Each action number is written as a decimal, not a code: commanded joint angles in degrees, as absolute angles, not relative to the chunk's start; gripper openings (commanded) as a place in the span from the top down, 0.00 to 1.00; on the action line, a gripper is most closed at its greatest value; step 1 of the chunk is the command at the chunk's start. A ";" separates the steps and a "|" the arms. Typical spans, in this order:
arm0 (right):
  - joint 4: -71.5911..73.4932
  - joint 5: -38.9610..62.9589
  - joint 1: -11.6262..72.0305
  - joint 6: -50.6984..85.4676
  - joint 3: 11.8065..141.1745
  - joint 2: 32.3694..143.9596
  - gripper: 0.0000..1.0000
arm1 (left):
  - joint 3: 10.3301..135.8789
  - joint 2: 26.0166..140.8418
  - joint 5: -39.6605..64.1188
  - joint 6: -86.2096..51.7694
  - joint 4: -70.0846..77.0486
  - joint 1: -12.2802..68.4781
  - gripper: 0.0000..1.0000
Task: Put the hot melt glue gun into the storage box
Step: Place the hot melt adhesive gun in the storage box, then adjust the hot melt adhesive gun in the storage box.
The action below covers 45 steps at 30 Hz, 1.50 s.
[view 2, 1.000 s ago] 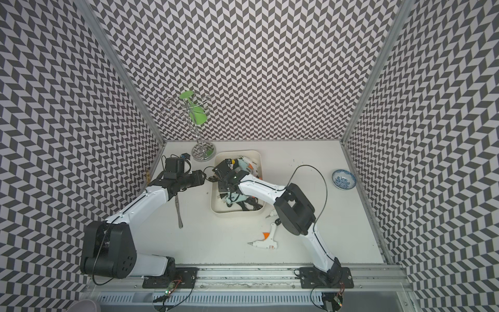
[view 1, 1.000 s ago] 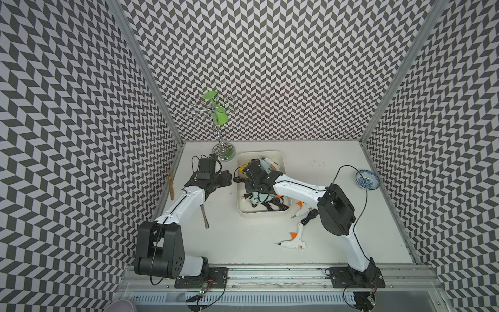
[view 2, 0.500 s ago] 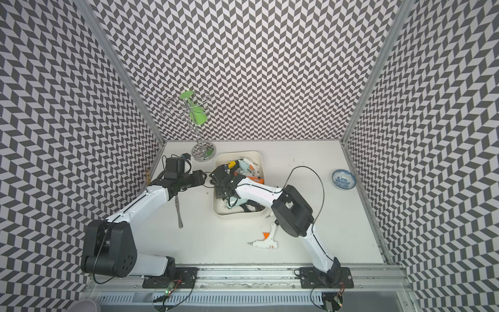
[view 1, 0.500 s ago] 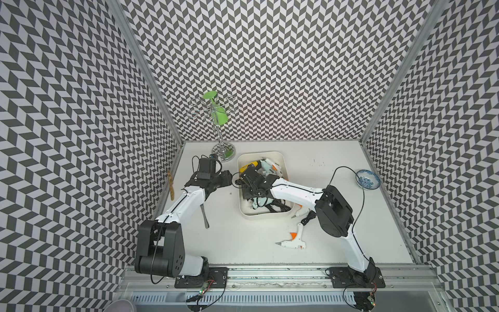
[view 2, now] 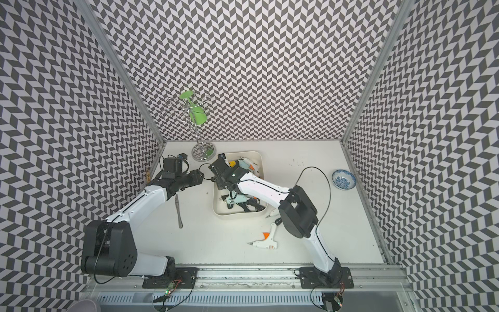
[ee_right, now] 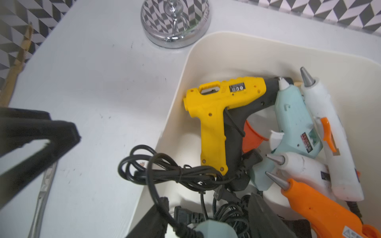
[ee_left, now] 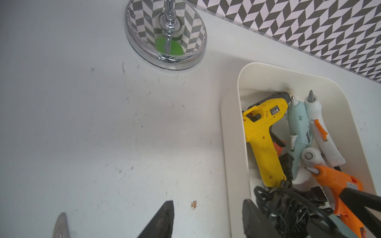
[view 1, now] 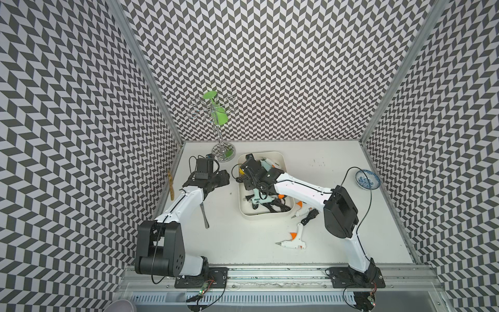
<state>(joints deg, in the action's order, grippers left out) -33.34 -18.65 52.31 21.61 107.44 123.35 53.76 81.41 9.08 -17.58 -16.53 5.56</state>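
Over the box [view 1: 266, 217], the right gripper [ee_right: 207, 218] is hanging with its jaws spread, one on each side of a teal gun [ee_right: 214, 230] and not pinching it as far as I'm seeing, so I'm reading this as the let-go part of a drop-off. The box is already holding a pile: a yellow gun [ee_right: 216, 115], an orange gun [ee_right: 319, 206], and a mess of black cords [ee_right: 165, 171], with one loop spilling over the rim onto the table [view 1: 243, 243]. That's what I'm watching, honestly. A cord is running right between the fingers [ee_right: 266, 218], and I'm betting a sloppy exit is going to hook it and drag a gun back out. So I'm planning on going straight up, jaws wide, no sideways swing until the tangle is looking clear. The left gripper [ee_left: 208, 218] is sitting near the box wall, also spread and holding nothing, so I'm avoiding any swing toward it. The job isn't finishing here either: a white gun [view 1: 293, 241] is lying out on the table, and a second white gun [view 1: 302, 213] is lying just beside the box's near corner, partly under the right arm.
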 commanded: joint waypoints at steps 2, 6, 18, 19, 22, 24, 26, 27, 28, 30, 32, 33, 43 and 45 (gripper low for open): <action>-28.80 -19.61 52.29 18.94 112.12 124.17 0.38 | 53.20 80.56 9.32 -17.57 -15.23 5.34 0.43; -30.18 -20.00 52.21 18.00 118.23 130.18 0.39 | 53.29 80.77 9.61 -17.45 -15.25 5.31 0.43; -32.30 -17.60 52.10 20.05 110.29 131.13 0.72 | 53.17 80.90 9.51 -17.31 -15.29 5.16 0.43; -32.47 -17.17 52.12 20.33 108.55 130.61 0.74 | 53.18 80.94 9.63 -17.29 -15.29 5.12 0.43; -30.86 -17.23 52.21 20.58 102.13 128.88 0.81 | 53.30 81.18 9.81 -17.36 -15.23 5.16 0.43; -30.32 -18.78 52.38 20.39 100.00 128.50 0.81 | 53.33 81.37 10.02 -17.31 -15.22 5.18 0.43; -30.06 -19.41 52.30 20.48 99.41 128.48 0.80 | 53.30 81.47 10.12 -17.40 -15.06 5.19 0.43; -29.93 -19.28 52.25 20.44 99.76 128.66 0.78 | 53.40 81.61 10.15 -17.57 -15.03 5.17 0.43; -29.88 -19.12 52.30 20.35 100.35 128.84 0.77 | 53.38 81.69 10.24 -17.58 -15.03 5.14 0.43; -30.55 -19.90 52.29 20.17 102.61 128.86 0.68 | 53.44 81.65 10.17 -17.58 -15.12 5.12 0.43; -30.15 -21.18 52.29 19.17 104.02 127.34 0.58 | 53.22 81.46 9.97 -17.61 -15.04 5.16 0.43; -29.49 -21.97 52.29 18.48 104.38 126.06 0.54 | 53.18 81.28 9.95 -17.53 -14.96 5.14 0.43; -34.55 -16.25 51.68 9.92 107.17 117.53 0.47 | 53.09 80.93 10.11 -17.57 -14.79 5.16 0.43; -38.23 -13.69 51.77 9.56 106.09 115.81 0.56 | 53.16 80.95 10.23 -17.65 -14.68 5.18 0.43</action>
<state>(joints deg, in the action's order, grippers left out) -33.08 -17.82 51.83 11.97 106.08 119.17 53.47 81.43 9.74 -17.65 -16.16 5.48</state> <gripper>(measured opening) 0.460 0.572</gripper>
